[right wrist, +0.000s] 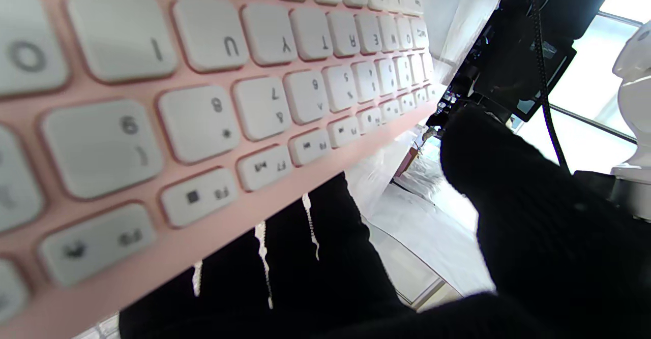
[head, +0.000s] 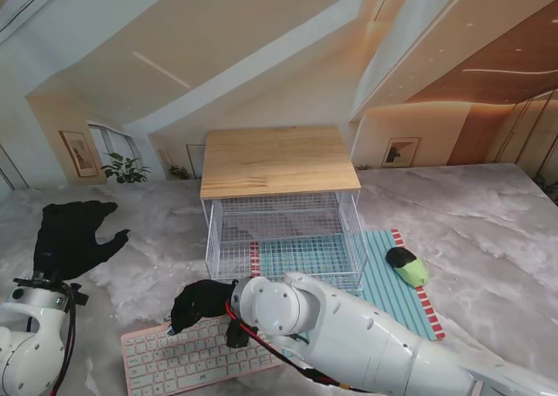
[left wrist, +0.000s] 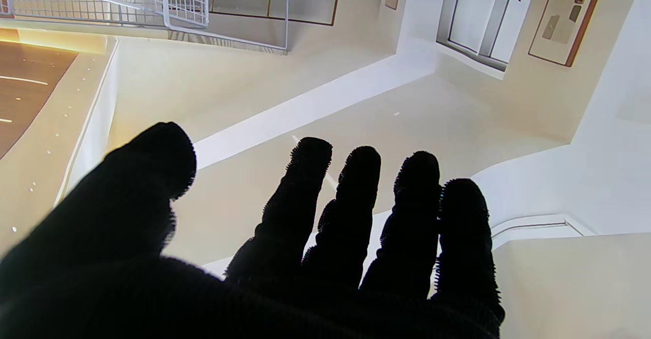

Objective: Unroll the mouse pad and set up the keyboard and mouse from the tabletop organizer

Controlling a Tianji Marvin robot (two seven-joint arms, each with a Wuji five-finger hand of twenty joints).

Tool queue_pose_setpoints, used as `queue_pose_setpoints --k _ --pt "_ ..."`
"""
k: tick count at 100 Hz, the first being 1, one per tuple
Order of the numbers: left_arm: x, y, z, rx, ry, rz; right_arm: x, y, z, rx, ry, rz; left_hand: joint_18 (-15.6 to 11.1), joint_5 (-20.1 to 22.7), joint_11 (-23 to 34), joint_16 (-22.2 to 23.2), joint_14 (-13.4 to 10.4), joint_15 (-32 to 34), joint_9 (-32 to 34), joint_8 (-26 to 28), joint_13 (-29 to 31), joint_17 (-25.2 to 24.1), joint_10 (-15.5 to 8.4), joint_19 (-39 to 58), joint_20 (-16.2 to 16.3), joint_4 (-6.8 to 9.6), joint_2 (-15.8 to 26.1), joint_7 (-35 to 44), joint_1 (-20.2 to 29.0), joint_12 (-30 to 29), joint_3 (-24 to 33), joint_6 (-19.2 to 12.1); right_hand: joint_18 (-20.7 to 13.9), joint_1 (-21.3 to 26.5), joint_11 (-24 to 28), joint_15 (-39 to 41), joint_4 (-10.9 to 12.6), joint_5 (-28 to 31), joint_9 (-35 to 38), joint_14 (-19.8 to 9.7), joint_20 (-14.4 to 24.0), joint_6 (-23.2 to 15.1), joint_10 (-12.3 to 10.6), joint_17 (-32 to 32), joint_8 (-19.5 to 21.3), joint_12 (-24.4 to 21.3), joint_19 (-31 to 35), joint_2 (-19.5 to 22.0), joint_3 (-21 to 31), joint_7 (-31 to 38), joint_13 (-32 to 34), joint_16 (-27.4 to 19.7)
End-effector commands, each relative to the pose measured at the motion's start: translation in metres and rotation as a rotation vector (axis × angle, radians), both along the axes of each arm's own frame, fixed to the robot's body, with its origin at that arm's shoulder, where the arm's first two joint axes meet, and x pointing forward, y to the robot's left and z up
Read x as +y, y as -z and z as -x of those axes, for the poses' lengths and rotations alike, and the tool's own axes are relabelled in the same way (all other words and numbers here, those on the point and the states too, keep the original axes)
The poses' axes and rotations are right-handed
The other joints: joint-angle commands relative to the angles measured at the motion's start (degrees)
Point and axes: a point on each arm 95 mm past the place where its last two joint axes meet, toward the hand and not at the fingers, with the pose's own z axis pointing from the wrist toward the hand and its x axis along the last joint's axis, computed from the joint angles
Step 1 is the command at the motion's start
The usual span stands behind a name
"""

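Observation:
The pink keyboard (head: 187,358) with white keys lies flat near the table's front, left of centre. My right hand (head: 202,302), in a black glove, sits at its far edge. In the right wrist view the fingers (right wrist: 325,257) run straight behind the function-key edge of the keyboard (right wrist: 203,100), and the thumb (right wrist: 534,217) stands apart from it. The teal mouse pad (head: 397,296) lies unrolled under and to the right of the organizer (head: 279,174). A green and black mouse (head: 406,266) rests on the pad. My left hand (head: 74,235) hovers open at the far left, fingers (left wrist: 356,202) spread, holding nothing.
The organizer's white wire basket (head: 283,239) stands mid-table under a wooden top; a corner of the wire basket (left wrist: 178,3) shows in the left wrist view. My right forearm (head: 349,335) crosses in front of the pad. Grey marble table (head: 488,230) spreads to the right.

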Motion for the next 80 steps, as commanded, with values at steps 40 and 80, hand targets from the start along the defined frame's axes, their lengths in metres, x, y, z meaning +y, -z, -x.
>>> queue_pose_setpoints --k 40,80 --pt "-0.004 0.0 -0.002 0.017 0.015 -0.001 -0.001 -0.001 0.01 -0.021 0.002 -0.075 -1.44 -0.33 -0.53 -0.3 -0.89 -0.68 -1.55 -0.58 -2.29 -1.27 -0.82 -0.85 -0.5 -1.09 0.22 -0.79 -0.44 -0.47 1.09 0.52 0.81 -2.84 -3.23 -5.87 1.0 0.69 -0.26 -0.54 -2.39 -2.57 -2.22 -5.76 -1.41 -1.85 -3.6 1.51 -2.0 -0.83 -4.03 -2.75" --pt "-0.006 0.0 -0.004 0.02 0.018 0.0 -0.005 -0.013 0.019 -0.064 0.007 -0.142 -1.43 -0.29 -0.55 -0.32 -0.99 -0.72 -1.53 -0.57 -2.34 -1.32 -0.86 -0.93 -0.54 -1.1 0.24 -0.76 -0.45 -0.48 1.07 0.48 1.45 -3.81 -5.22 -8.21 1.15 0.98 1.57 -2.01 -2.92 -4.31 -3.93 -10.12 -1.82 -2.55 -5.35 1.75 -3.11 -0.05 -5.26 -3.67"
